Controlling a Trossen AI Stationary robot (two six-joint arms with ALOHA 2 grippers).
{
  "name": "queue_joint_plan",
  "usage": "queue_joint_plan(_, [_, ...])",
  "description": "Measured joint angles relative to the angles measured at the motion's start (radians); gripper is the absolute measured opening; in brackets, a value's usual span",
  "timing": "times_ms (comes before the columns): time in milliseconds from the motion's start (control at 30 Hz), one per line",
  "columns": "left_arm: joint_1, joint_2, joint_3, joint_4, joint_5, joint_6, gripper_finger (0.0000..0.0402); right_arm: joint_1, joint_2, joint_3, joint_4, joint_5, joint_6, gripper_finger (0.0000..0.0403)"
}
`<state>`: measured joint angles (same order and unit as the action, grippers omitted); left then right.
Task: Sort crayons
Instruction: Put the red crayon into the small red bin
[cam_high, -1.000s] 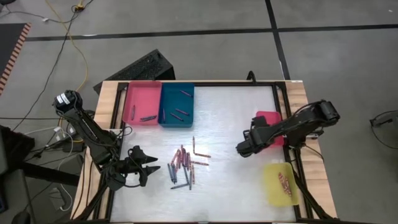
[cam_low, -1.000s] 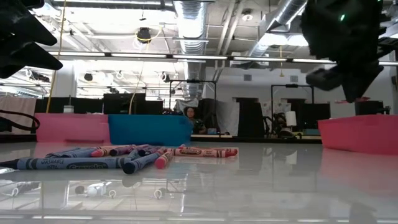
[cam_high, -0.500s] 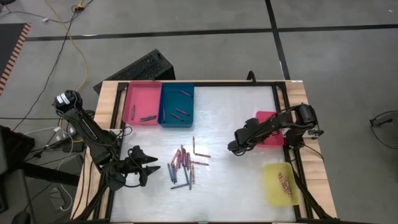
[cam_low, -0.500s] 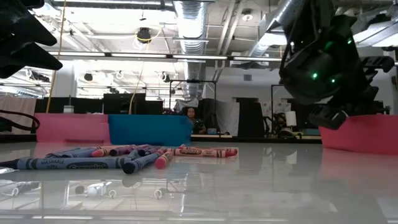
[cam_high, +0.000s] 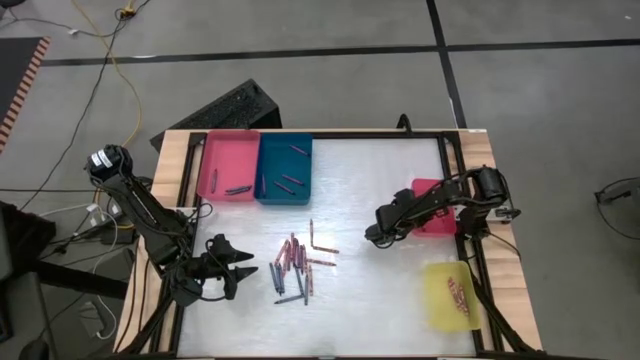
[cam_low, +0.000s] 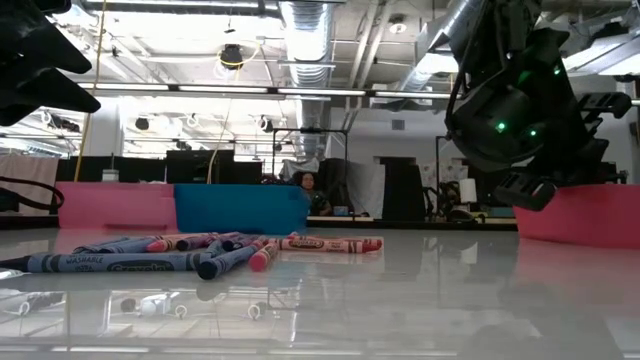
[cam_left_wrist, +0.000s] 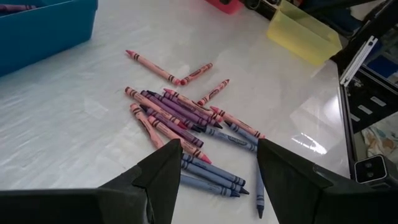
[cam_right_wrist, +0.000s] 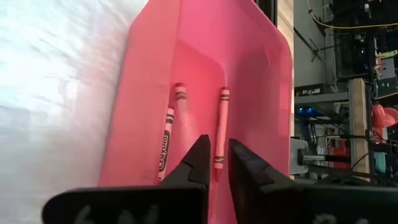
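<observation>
Crayons (cam_high: 296, 262) lie on the glossy white table (cam_high: 380, 180), workshop behind.

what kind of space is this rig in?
Probably an open lab or workshop: exposed ceiling ducts and strip lights above, desks with monitors behind the table, a taped concrete floor with a loose yellow cable.
</observation>
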<state>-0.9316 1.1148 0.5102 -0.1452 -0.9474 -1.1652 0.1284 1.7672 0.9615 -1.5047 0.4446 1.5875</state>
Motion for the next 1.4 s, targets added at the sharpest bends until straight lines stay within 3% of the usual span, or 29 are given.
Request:
queue_joint_plan(300, [0.0,0.0,0.0,0.0,0.0,-0.001,0.0199,0.015,-0.017,0.006,-0.022,-0.001,-0.028,0.0053])
queue_joint_plan(533, [0.0,0.0,0.0,0.0,-0.005,0.003,0.0199,0.094,-0.169,0.112,-0.015,0.069,-0.144,0.0053])
queue_joint_plan(633, [0.0,0.0,0.0,-0.001,-0.009,0.004,0.0199,0.149,-0.238,0.162,0.133,0.079,-0.314,0.0053])
queue_joint_plan(800, [0.0,0.0,0.0,0.0,-0.01,0.004,0.0199,0.24,-0.308,0.182,0.562,0.079,-0.635,0.0053])
queue_joint_plan(1033, [0.0,0.0,0.0,0.001,-0.009,0.003,0.0199,0.305,-0.274,0.182,0.981,0.083,-1.097,0.0053])
queue_joint_plan(1400, [0.0,0.0,0.0,-0.002,-0.007,0.005,0.0199,0.253,-0.07,0.181,1.11,0.092,-1.206,0.006])
